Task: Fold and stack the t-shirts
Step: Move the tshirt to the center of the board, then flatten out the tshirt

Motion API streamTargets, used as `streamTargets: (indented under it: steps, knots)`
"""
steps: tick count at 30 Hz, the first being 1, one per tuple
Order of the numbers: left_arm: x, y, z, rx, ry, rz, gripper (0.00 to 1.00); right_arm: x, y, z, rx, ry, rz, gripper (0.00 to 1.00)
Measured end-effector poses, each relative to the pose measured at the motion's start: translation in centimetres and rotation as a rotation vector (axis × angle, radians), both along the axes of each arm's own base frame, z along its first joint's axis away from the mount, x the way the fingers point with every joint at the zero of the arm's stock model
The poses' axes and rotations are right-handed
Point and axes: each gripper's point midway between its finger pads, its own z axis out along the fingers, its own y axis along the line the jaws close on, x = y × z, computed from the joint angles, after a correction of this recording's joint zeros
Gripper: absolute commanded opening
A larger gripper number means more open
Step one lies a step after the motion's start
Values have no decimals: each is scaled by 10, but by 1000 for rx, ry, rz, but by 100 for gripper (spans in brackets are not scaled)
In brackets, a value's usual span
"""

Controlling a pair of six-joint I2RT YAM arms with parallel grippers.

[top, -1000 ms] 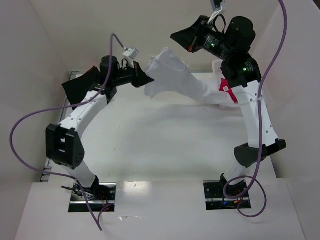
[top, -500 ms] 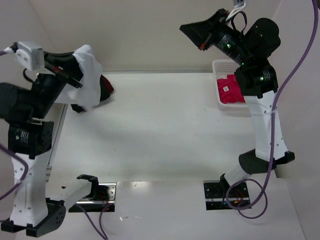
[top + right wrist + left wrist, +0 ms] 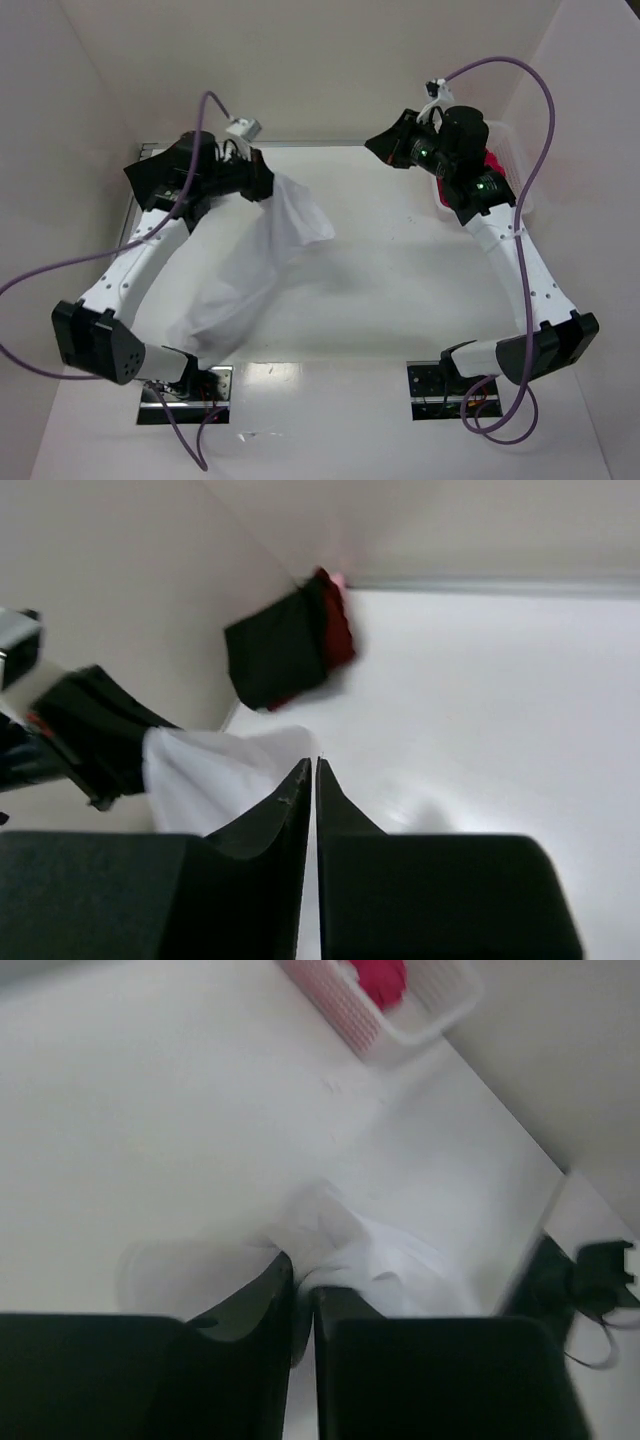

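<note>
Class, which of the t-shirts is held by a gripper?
The white t-shirt, pinched in the left gripper and hanging down. The pink-red one lies in the basket; the black one and the dark red one lie together in a corner.

White table [image 3: 400, 290], pale walls [image 3: 300, 60]

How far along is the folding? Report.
Done: black shirt and dark red shirt lie stacked in the far left corner. In hand: the left gripper pinches the white shirt, hanging unfolded; the right gripper is shut, empty. Left: fold it, then the pink shirt in the basket.
</note>
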Motion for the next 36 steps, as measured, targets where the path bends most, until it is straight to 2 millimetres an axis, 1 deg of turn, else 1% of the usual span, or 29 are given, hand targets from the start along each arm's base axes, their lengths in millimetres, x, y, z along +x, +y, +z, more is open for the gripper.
streamTargets:
  steps: [1, 2, 3, 4, 5, 7, 9, 11, 12, 13, 14, 15, 16, 18, 19, 21, 25, 28, 30, 31, 33, 36]
  knots:
    - [-2, -8, -23, 18, 65, -29, 65, 3, -3, -15, -10, 33, -12, 32]
    - [-6, -18, -46, 35, 137, -64, 91, 4, -5, -28, -17, 62, -23, 40]
    - [-9, -22, -54, 40, 167, -80, 100, 4, -6, -41, -29, 91, -30, 52]
    - [-13, -27, -60, 47, 185, -100, 100, 4, -7, -45, -32, 100, -32, 52]
    - [-18, -30, -61, 48, 191, -113, 100, 4, -7, -51, -35, 116, -33, 55]
    - [-22, -29, -50, 45, 158, -108, 100, 3, -6, -59, -48, 125, -21, 58]
    - [-23, -21, -35, 41, 112, -70, 100, 2, -5, -61, -54, 126, -12, 59]
    - [-24, -10, -22, 38, 73, -23, 100, 2, -3, -71, -75, 131, 7, 58]
    - [-24, -6, -18, 39, 59, -1, 100, 3, -2, -75, -82, 136, 13, 56]
    - [-23, -1, -16, 40, 52, 25, 100, 5, -1, -83, -95, 147, 20, 56]
    - [-24, 6, -19, 46, 56, 62, 100, 7, 2, -95, -110, 168, 25, 56]
    - [-26, 10, -25, 53, 65, 88, 100, 8, 5, -109, -127, 195, 31, 56]
    - [-29, 15, -34, 61, 89, 112, 100, 8, 9, -129, -151, 235, 40, 54]
    - [-38, 22, -56, 81, 151, 146, 100, 7, 15, -157, -187, 290, 53, 53]
    - [-42, 25, -66, 91, 180, 159, 100, 6, 18, -175, -212, 324, 58, 52]
    - [-55, 32, -91, 107, 249, 182, 100, -4, 24, -210, -261, 395, 76, 52]
    - [-80, 41, -138, 141, 389, 208, 100, -24, 36, -260, -334, 497, 120, 53]
    - [-91, 43, -164, 158, 478, 219, 100, -26, 44, -288, -383, 544, 131, 63]
    - [-97, 45, -175, 169, 530, 231, 100, -25, 45, -302, -412, 566, 129, 64]
    - [-98, 46, -177, 173, 541, 236, 100, -22, 45, -313, -436, 581, 121, 66]
    - [-99, 48, -180, 179, 559, 253, 100, -15, 45, -322, -462, 587, 116, 67]
    - [-101, 49, -183, 172, 592, 276, 100, 9, 52, -338, -520, 574, 102, 69]
